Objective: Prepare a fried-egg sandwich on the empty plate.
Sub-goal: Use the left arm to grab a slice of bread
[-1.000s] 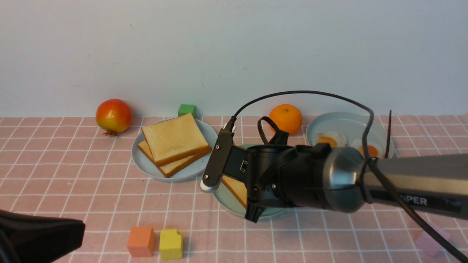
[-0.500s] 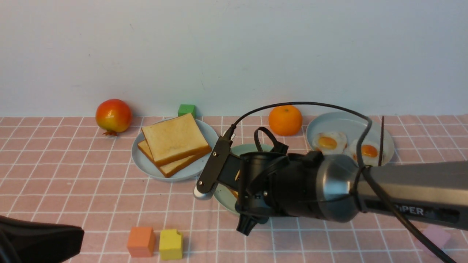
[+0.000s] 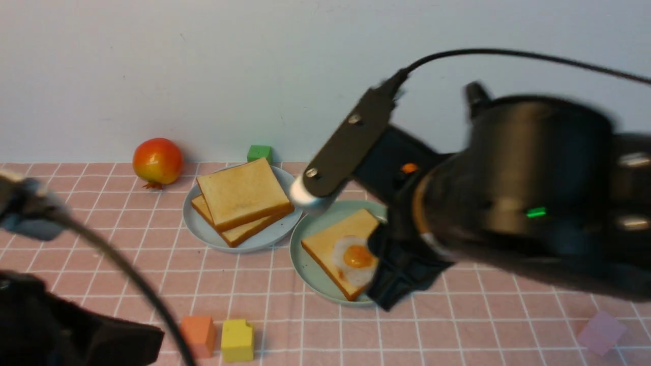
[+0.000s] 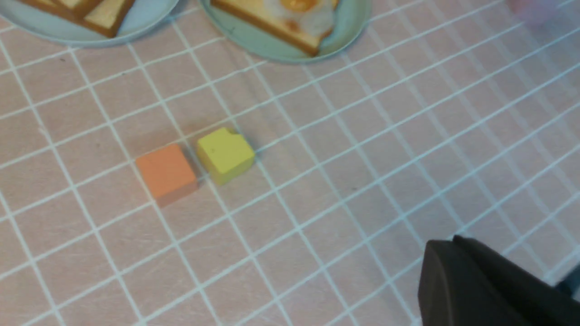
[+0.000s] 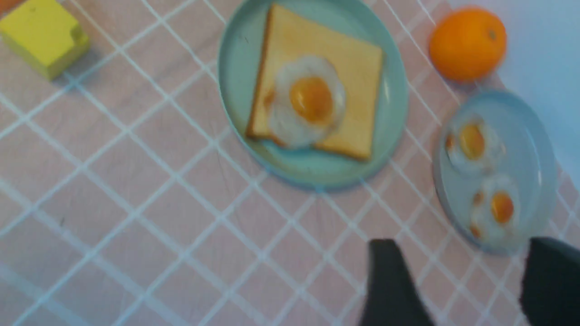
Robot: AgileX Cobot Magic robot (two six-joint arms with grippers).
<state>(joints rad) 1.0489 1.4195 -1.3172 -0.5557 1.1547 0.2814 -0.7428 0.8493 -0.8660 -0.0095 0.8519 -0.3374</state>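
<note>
1. Front view, nearest the camera: the left gripper, dark and blurred, sits low at the left, closed, with nothing seen in its grip. The right arm fills much of the right side; in the right wrist view, the right gripper has its fingers apart, open, with nothing between them.
2. Next come an orange block and a yellow block, side by side on the checked cloth. They seem to have no part in the sandwich.
3. Beyond them, the round mint-green plate holds the unfinished sandwich: one toast slice lying flat, with a fried egg on top. Base and filling are done. No second slice covers the egg, so the task looks roughly two-thirds complete.
4. Farther back and to the left, a pale blue plate holds two more slices, the upper slice lying askew over the lower slice. One of these, likely the upper, is left to be laid over the egg.
5. Right wrist view: a grey-blue plate carries two spare fried eggs, probably not needed, near an orange.
</note>
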